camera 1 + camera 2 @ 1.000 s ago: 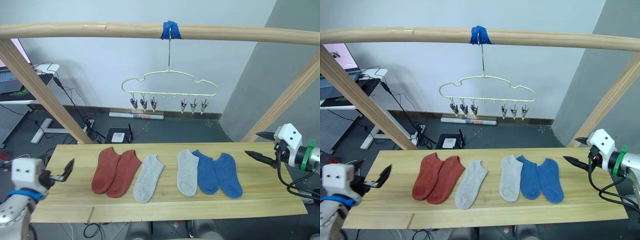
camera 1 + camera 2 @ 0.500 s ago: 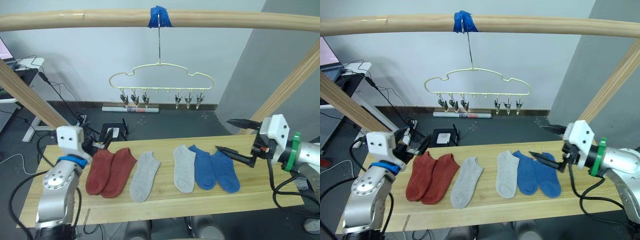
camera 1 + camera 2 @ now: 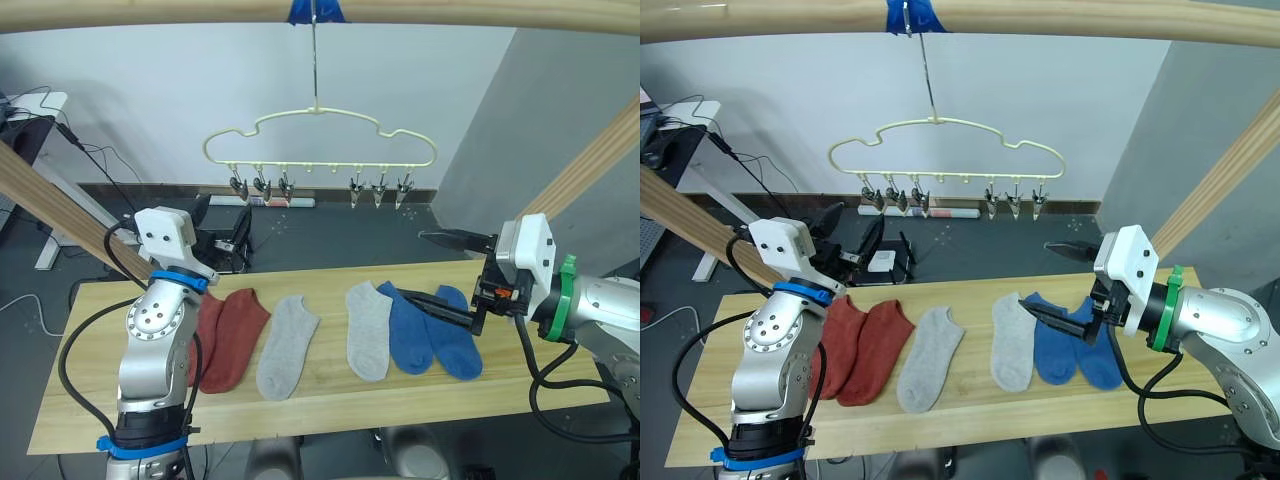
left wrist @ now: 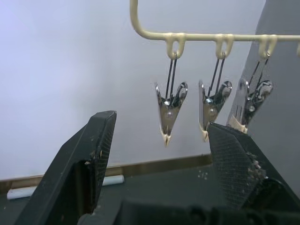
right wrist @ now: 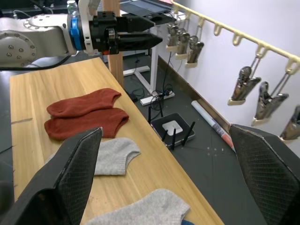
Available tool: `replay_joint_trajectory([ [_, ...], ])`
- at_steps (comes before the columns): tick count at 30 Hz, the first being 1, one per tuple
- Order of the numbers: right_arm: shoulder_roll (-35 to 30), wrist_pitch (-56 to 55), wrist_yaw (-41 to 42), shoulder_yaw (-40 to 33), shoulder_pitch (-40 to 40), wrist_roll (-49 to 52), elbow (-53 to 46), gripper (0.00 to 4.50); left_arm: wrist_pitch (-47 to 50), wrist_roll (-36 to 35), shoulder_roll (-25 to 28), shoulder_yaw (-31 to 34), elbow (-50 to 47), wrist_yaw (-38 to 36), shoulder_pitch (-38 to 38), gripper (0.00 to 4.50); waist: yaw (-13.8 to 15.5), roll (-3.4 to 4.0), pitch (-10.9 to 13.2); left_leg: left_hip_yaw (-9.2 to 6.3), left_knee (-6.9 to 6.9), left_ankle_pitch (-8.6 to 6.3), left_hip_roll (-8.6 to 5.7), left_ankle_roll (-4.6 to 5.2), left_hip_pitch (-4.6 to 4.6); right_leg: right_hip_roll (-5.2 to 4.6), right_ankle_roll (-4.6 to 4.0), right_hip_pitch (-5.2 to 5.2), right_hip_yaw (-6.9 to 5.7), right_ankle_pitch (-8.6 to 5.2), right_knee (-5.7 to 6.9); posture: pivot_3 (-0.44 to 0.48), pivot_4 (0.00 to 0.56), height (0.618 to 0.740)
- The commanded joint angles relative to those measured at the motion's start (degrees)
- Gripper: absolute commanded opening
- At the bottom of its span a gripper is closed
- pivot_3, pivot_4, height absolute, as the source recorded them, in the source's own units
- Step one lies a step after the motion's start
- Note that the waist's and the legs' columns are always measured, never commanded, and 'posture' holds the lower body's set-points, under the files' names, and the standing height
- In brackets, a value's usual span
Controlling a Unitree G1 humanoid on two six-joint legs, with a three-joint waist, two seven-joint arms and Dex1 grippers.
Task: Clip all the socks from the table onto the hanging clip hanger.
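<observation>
Pincers risen (both open), socks unmoved

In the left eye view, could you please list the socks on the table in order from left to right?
Rust-red sock partly behind the left arm → second rust-red sock → light grey sock → second light grey sock → blue sock → second blue sock, under the right gripper.

Six socks, six clips, one clip hanger, one table
</observation>
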Motion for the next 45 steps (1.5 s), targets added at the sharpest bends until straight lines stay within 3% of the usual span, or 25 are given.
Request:
replay_joint_trajectory([
  [1,0.51,0.74,-1.53,0.28,-2.36,2.18,-2.33,4.5,-2.23,0.11,-1.28,-0.69,0.68,0.64,-1.91,3.41,-0.02,-0.04,0.24,-0.03,0.0,0.0,0.0,0.0,-0.04,0.01,0.0,-0.04,-0.03,0.0,0.01,-0.276,0.351,0.737],
  [36,0.81,5.5,-2.56,1.99,-12.82,10.19,-0.42,4.5,-3.88,2.01,-4.05,-0.1,1.94,8.13,-7.55,3.41,-1.28,-0.17,1.21,-0.04,-0.05,0.0,0.0,-0.01,-0.18,0.0,0.04,-0.17,-0.05,-0.02,-0.05,-0.28,0.349,0.737],
  [39,0.76,5.39,-2.41,2.12,-12.77,9.79,-0.21,4.5,-3.96,1.98,-4.12,-0.21,1.68,8.21,-7.99,2.85,-1.28,-0.18,1.31,-0.04,-0.05,0.0,0.0,-0.01,-0.18,-0.01,0.06,-0.17,-0.05,-0.04,-0.05,-0.28,0.349,0.737],
  [45,0.78,5.35,-2.44,2.15,-12.65,9.61,-0.19,4.5,-4.0,1.89,-4.1,-0.45,0.87,7.86,-7.85,1.09,-1.28,-0.18,1.34,-0.03,-0.06,0.0,0.0,-0.01,-0.19,0.0,0.08,-0.18,-0.05,-0.05,-0.06,-0.276,0.35,0.737],
])
